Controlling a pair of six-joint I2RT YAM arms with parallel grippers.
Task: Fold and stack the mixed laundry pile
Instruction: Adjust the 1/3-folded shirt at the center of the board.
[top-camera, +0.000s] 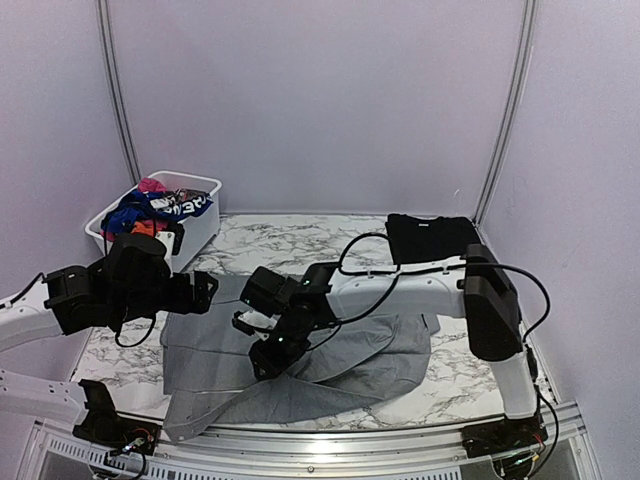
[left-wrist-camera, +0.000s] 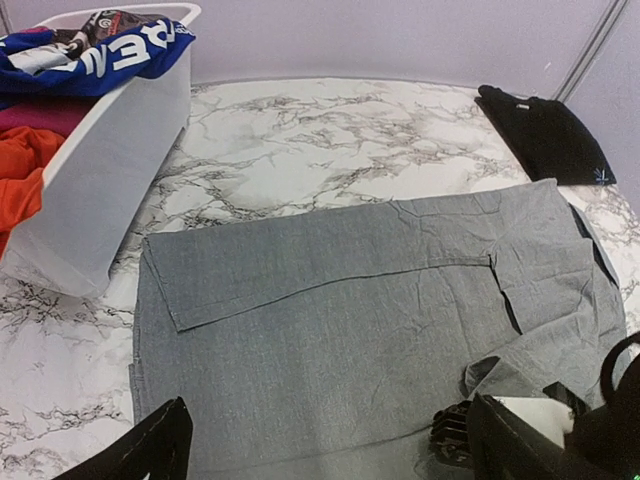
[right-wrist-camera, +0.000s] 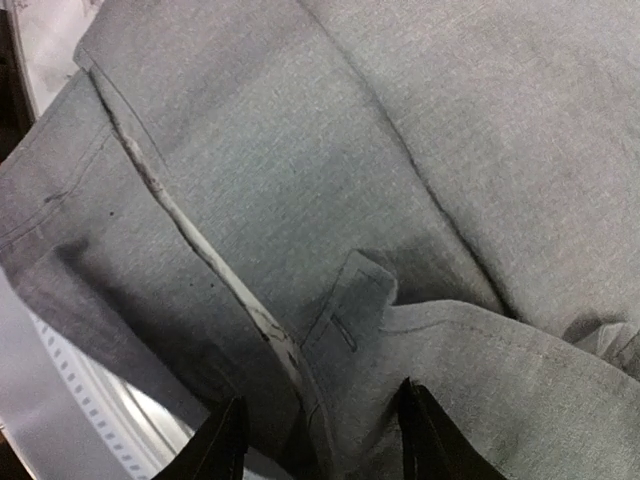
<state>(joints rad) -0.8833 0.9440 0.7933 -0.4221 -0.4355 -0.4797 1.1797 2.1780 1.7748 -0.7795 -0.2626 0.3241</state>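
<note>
Spread flat on tabletop for folding: grey shirt. At its left edge, left tool wide, empty. Over its near edge, right tool half-parted, grip uncertain. Beyond shirt: folded black garment.

Marble-patterned table with spread grey shirt, folded black garment, white basket at far-left corner

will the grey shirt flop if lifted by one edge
Probably flops: the grey shirt lies creased, a sleeve folded over its body. Likely light, since the cloth looks thin. Pushed, it would likely bunch, as its wrinkles suggest.
</note>
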